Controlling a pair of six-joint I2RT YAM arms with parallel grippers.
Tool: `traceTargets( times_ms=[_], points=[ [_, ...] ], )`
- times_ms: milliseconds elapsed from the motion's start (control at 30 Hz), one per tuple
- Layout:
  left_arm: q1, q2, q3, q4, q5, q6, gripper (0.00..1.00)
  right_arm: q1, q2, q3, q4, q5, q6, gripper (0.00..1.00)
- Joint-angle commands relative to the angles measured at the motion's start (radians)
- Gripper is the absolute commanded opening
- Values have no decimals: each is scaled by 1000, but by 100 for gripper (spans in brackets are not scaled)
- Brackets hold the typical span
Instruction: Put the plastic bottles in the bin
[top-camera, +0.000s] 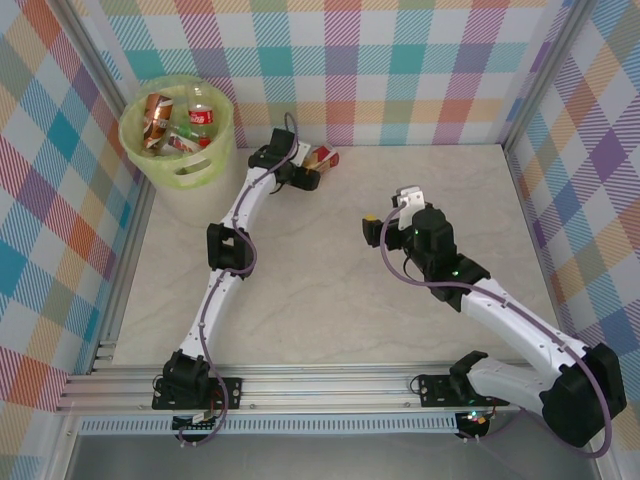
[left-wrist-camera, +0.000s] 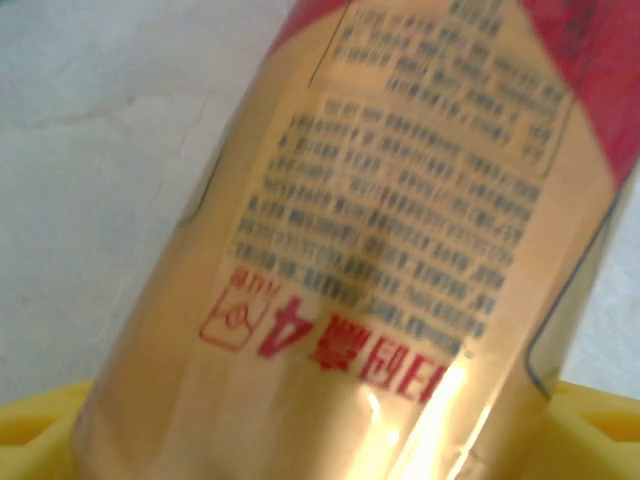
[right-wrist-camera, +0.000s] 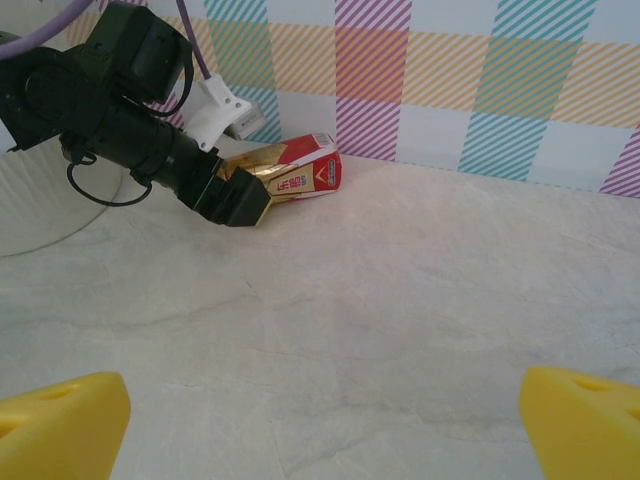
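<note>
1. Plastic bottles (top-camera: 178, 125), several of them with red, orange and green labels, lie heaped inside the bin (top-camera: 195, 172). The bin stands in the far left corner of the desk (top-camera: 330, 300).
2. One more bottle (right-wrist-camera: 300, 172), with a red and gold label, lies on its side on the desk. It is near the far edge, to the right of the bin and close to the checked wall (top-camera: 400, 60).
3. The left tool (top-camera: 306, 174) is down at this lone bottle. In the left wrist view its yellow fingertips (left-wrist-camera: 45, 435) stand on either side of the gold label, with the bottle between them. Whether the pads press on it or stand just clear cannot be told.
4. The right tool (right-wrist-camera: 322, 420) hangs above the desk right of the middle, well apart from the lone bottle and facing it. It is released, with its jaws spread wide and nothing between them.
</note>
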Motion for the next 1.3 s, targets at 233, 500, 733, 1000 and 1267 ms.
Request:
traceTargets(
  times_ms=[233, 500, 733, 1000, 1267],
  points=[
    [-3, -47, 188, -124, 106, -71, 45, 4, 25, 56, -15, -4, -7, 100],
    [-39, -561, 41, -235, 40, -64, 49, 4, 59, 24, 87, 3, -53, 100],
    [-29, -1128, -642, -8, -354, -98, 53, 4, 140, 69, 140, -10, -92, 99],
    [158, -1359, -966, 18, -599, -271, 53, 4, 175, 106, 169, -33, -88, 100],
    [293, -1318, -1077, 39, -481, -377, 74, -13, 131, 75, 103, 51, -70, 100]
  ],
)
